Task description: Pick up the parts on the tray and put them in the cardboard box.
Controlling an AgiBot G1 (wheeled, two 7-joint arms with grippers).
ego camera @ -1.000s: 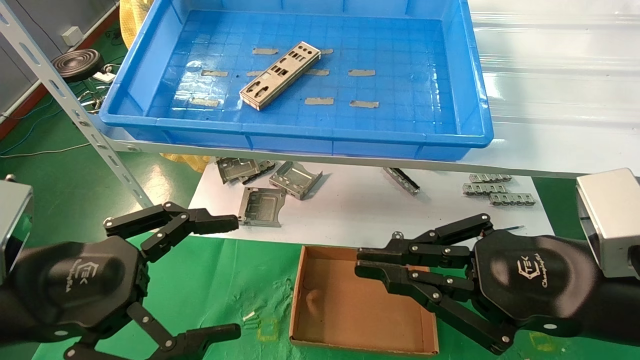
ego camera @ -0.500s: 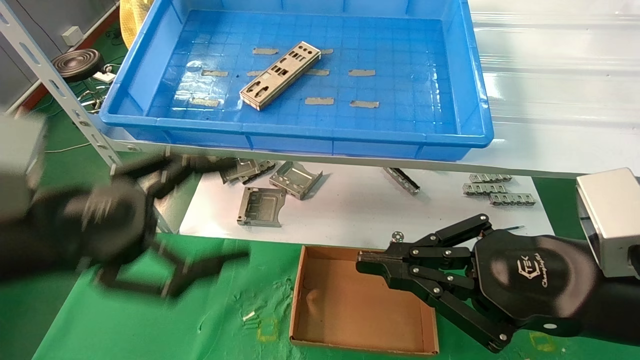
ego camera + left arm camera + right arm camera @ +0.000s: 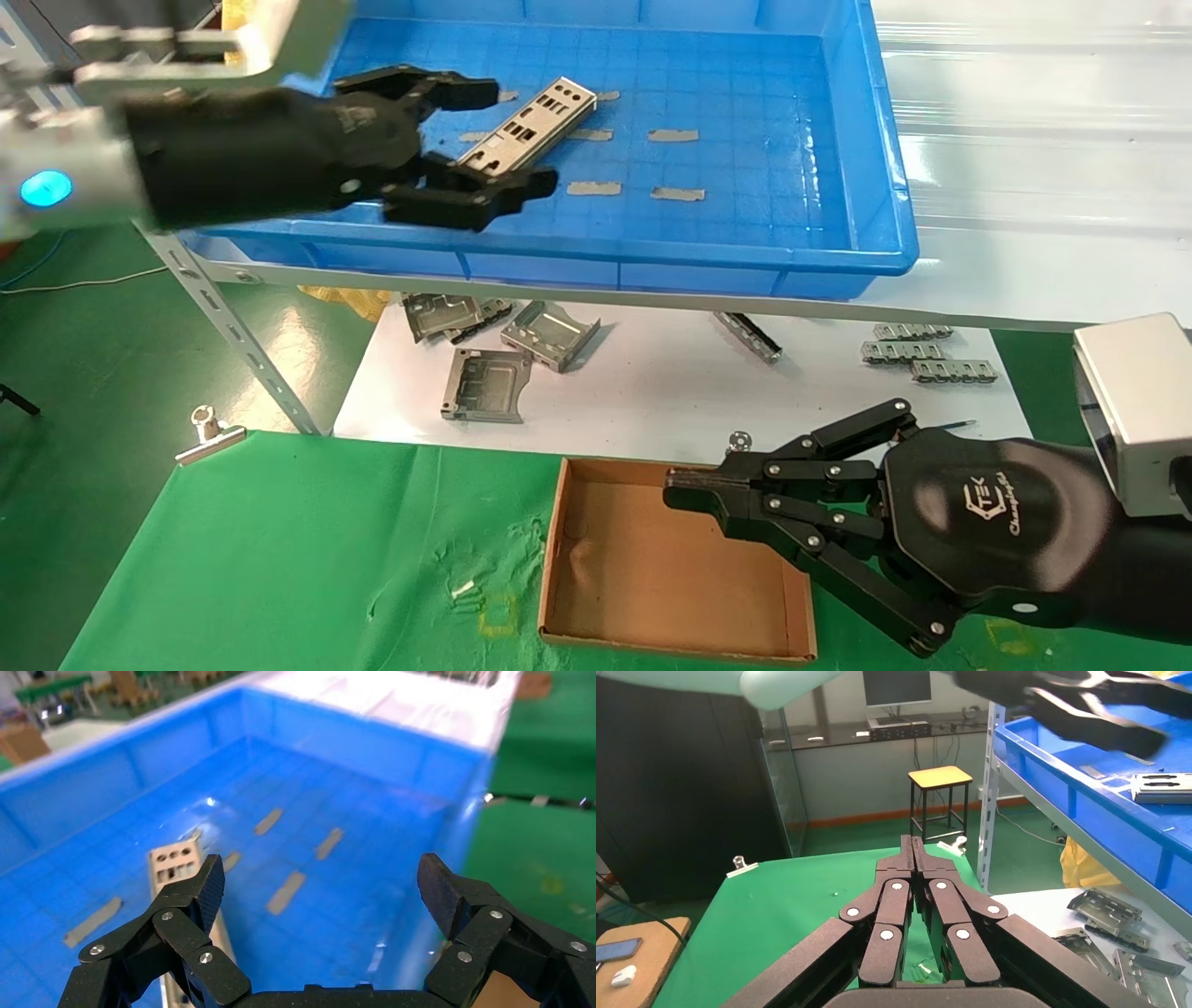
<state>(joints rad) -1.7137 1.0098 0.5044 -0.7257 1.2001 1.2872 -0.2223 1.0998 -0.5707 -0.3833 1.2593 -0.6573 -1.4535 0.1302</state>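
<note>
One silver-grey punched plate (image 3: 538,126) lies slantwise on the floor of the blue tray (image 3: 559,247). My left gripper (image 3: 515,136) is open and empty. It hovers over the near end of the plate, which lies under and beyond one finger, not between the two. In the left wrist view the plate (image 3: 172,864) shows beside one of the fingers (image 3: 204,888) of the left gripper (image 3: 322,881), above the tray's floor (image 3: 337,903). My right gripper (image 3: 672,489) is shut and empty over the back edge of the cardboard box (image 3: 652,578), which holds nothing. The right wrist view shows it (image 3: 912,843) shut.
Folded grey brackets (image 3: 489,382) and small metal parts (image 3: 922,359) lie on a white sheet below the tray shelf. Grey tape strips (image 3: 675,194) are stuck to the tray floor. A slanted shelf strut (image 3: 223,317) and a binder clip (image 3: 207,435) are at the left of the green cloth.
My left arm has swung up from the green cloth beside the box to the tray, still open. My right gripper's fingers closed together, and the arm stayed in place.
</note>
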